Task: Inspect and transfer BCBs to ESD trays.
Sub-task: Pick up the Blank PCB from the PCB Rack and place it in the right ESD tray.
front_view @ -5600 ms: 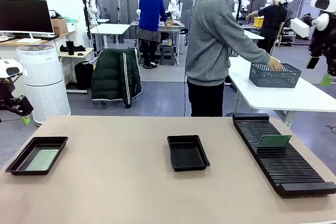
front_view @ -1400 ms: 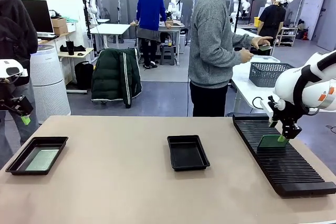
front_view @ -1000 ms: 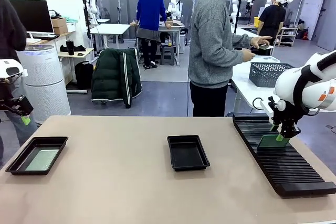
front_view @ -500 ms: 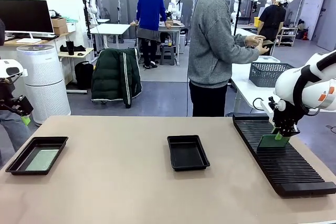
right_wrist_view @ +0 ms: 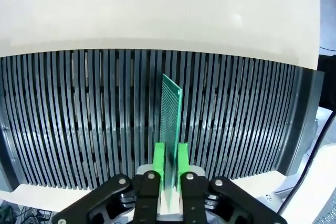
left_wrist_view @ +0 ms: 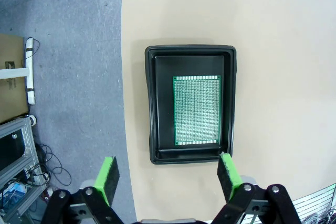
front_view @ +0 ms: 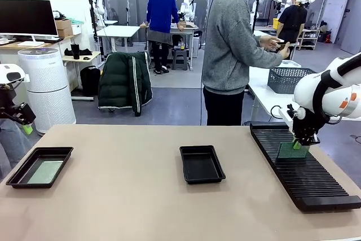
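A green BCB (front_view: 292, 150) stands on edge in the black slotted rack (front_view: 316, 182) at the table's right. My right gripper (front_view: 299, 141) is shut on its top edge; in the right wrist view the green pads (right_wrist_view: 159, 160) pinch the BCB (right_wrist_view: 171, 111) between them. A second BCB (left_wrist_view: 197, 109) lies flat in the ESD tray (left_wrist_view: 157, 103) at the left front of the table, seen as a pale green sheet (front_view: 46, 171) in the tray (front_view: 21, 172). Another ESD tray (front_view: 201, 163) sits mid-table with a bare floor. My left gripper (left_wrist_view: 170, 177) hangs open high above the left tray, off the table's left edge (front_view: 26, 128).
A person in a grey sweater (front_view: 231, 49) stands beyond the far edge, hands held together over a side table with a grey mesh basket (front_view: 293, 80). The rack runs along the right side of the table. Bare tabletop (front_view: 124, 196) lies between the trays.
My right gripper closed its fingers onto the BCB in the rack and the board now stands a little more upright. The person raised both hands together. The left arm stayed still.
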`<state>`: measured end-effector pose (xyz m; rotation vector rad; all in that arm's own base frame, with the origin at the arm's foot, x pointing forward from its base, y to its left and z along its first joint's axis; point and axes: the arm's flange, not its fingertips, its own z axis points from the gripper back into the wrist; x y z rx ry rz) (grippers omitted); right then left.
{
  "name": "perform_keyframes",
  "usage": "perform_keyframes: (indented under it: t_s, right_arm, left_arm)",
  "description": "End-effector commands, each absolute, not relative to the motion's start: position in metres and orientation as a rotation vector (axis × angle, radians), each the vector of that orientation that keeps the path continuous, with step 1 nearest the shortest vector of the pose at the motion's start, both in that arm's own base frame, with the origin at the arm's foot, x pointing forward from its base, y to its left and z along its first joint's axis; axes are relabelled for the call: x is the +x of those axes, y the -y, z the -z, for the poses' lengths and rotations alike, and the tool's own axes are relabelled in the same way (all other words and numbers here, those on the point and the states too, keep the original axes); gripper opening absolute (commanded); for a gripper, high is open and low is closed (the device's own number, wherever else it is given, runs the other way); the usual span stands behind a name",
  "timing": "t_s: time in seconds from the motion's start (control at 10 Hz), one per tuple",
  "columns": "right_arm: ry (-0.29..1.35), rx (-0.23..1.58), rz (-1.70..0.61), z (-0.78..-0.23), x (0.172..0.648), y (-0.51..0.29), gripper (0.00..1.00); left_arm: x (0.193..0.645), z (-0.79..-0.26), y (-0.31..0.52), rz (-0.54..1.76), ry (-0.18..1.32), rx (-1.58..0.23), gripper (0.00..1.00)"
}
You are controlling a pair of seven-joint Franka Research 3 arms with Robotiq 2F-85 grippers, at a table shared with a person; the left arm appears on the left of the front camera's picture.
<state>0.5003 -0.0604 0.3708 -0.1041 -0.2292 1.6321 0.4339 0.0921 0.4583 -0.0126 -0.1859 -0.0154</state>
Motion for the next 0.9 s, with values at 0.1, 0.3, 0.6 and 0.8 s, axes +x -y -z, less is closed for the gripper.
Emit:
perform_keyframes:
  t_s: [0.1, 0.3, 0.6, 0.8]
  right_arm:
    - [0.228, -0.077, -1.625, -0.3756, 0.5058, 0.0635, 0.0]
    - [0.221, -0.088, -1.631, -0.3721, 0.5004, 0.0611, 0.0]
    - [0.221, -0.088, -1.631, -0.3721, 0.5004, 0.0611, 0.0]
    - [0.221, -0.088, -1.631, -0.3721, 0.5004, 0.0611, 0.0]
  left_arm:
    - [0.4331, -0.4545, -0.0933, 0.013, 0.198, -0.009, 1.0]
    - [0.4331, -0.4545, -0.0933, 0.013, 0.198, -0.009, 1.0]
    - [0.4331, -0.4545, -0.0933, 0.013, 0.198, -0.009, 1.0]
    - [0.4331, -0.4545, -0.0933, 0.013, 0.198, -0.009, 1.0]
